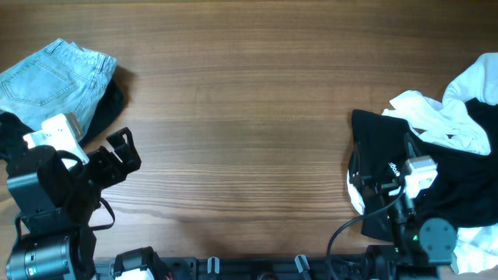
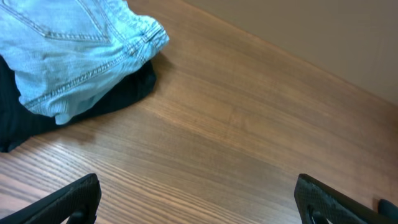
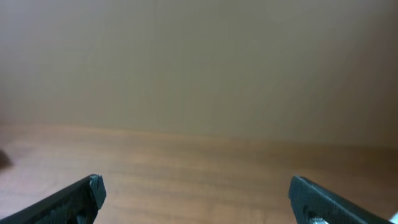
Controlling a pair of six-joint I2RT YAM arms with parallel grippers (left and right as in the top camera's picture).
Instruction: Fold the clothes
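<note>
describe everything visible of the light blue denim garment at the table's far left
The light blue denim garment looks like jeans or shorts: faded denim with stitched seams and a back pocket. It lies loosely folded and rumpled at the far left corner of the wooden table, resting partly on a black cloth that sticks out from beneath it.

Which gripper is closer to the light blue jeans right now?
Left. The left gripper hangs just beside the jeans; the right gripper is across the table, by the black and white clothes.
</note>
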